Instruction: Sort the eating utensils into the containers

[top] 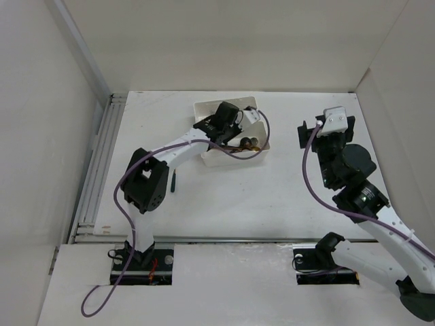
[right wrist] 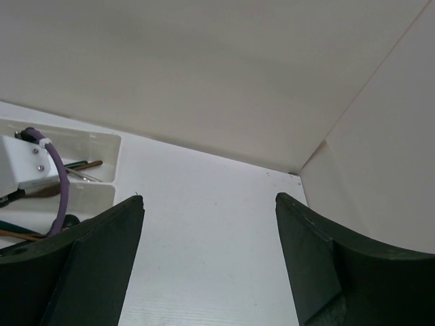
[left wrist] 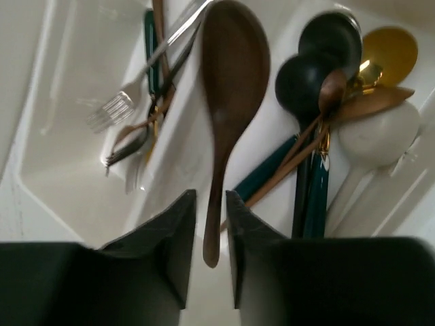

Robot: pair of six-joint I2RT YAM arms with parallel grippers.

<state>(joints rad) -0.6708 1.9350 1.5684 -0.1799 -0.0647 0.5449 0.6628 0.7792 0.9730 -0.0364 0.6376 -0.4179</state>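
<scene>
White table (top: 272, 197) boxed by plain pale walls on 3 sides. 2 white trays sit touching side by side at the far middle of the table. Left arm reaches out over them, purple cable (top: 122, 197) looped along it. Left wrist view: fork tray (left wrist: 61, 149) on the left holds a silver fork (left wrist: 112, 109) and a few more slim forks, tines toward the camera, piled against the wall it shares with its neighbour. Spoon tray (left wrist: 268, 142) on the right holds 2 black spoons (left wrist: 306, 81), a gold spoon (left wrist: 391, 47), a copper spoon (left wrist: 370, 100), a white spoon (left wrist: 380, 132) and teal handles (left wrist: 316, 197), bowls away from the camera, handles crossed. Brown spoon (left wrist: 231, 75) is over the spoon tray, bowl far, handle end down between the fingers of the left gripper (left wrist: 210, 204). Those fingers stand close together with only a narrow gap, and a thin sliver of white shows on each side of the handle. Whether the pads press it I cannot tell. 1 dark green utensil (top: 172, 182) lies alone on the table, just beside the left arm's elbow and well apart from the trays. Right arm is drawn back on the right side of the table. Right gripper (right wrist: 209, 197) is spread wide with nothing between its fingers, bare table under it, trays off to its left.
</scene>
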